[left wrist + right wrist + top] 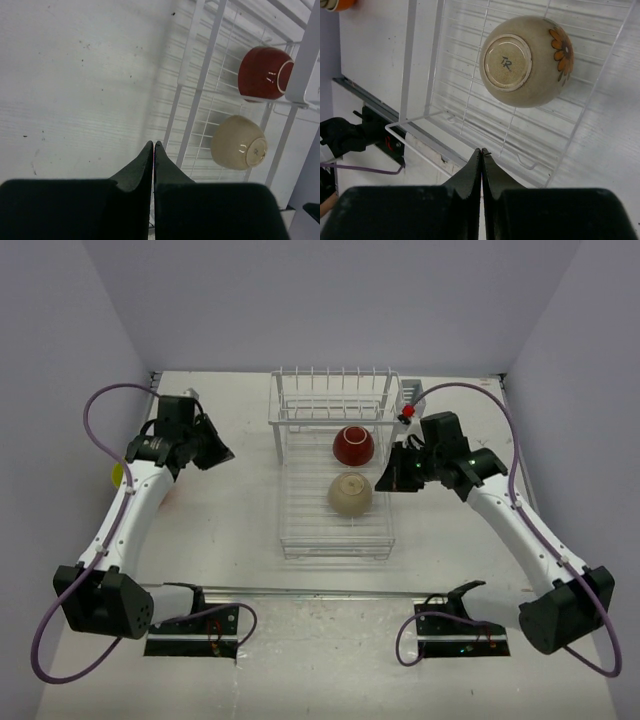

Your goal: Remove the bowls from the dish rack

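Only the dark red bowl (353, 445) and the beige bowl (350, 494) are left to be unloaded from the dish rack (335, 552). The left pincer (226, 453) and the right pincer (383, 483) are closed tight, with nothing held.

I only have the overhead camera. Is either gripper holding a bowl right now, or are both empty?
Observer: The left gripper is empty. Its wrist camera shows the fingers pressed together on nothing, over bare table beside the rack.
Operator: And the right one?
Observer: The right gripper is also shut on nothing, with its tips at the rack's edge.
Operator: Which way up is the beige bowl?
Observer: The beige bowl is bottom up. Its foot ring faces the right wrist camera.
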Tool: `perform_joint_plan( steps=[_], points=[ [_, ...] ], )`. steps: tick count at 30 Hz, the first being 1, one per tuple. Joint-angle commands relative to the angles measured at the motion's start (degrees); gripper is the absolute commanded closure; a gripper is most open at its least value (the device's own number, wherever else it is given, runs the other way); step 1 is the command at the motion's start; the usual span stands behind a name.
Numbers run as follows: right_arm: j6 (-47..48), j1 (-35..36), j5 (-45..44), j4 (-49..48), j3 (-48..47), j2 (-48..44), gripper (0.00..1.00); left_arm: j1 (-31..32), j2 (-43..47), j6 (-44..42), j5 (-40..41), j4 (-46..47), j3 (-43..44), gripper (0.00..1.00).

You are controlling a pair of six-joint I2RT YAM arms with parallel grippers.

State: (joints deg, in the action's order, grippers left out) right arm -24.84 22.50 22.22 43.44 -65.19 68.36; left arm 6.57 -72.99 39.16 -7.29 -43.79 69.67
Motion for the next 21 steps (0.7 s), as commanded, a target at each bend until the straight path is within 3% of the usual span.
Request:
perform_joint_plan(
  steps=[1,9,16,21],
  points=[
    [1.11,1.84,3.01,-4.06,-3.71,4.23,1.00,1.07,2.51,-2.07,-5.53,-0.59,-2.07,1.00],
    [-0.12,4.74,0.90,-8.72,-6.09,12.94,1.00,4.68,2.94,2.24,-12.30,7.48,-8.40,1.00],
    [-0.91,5.54,-1.04,-11.62,-5.48,17.95,1.00,4.86,3.12,5.58,-18.63,17.58,-18.24,1.00],
    [-0.91,6.24,-2.79,-13.73,-3.98,20.15,1.00,5.03,1.45,5.32,-19.87,19.71,-20.36,1.00]
  ],
)
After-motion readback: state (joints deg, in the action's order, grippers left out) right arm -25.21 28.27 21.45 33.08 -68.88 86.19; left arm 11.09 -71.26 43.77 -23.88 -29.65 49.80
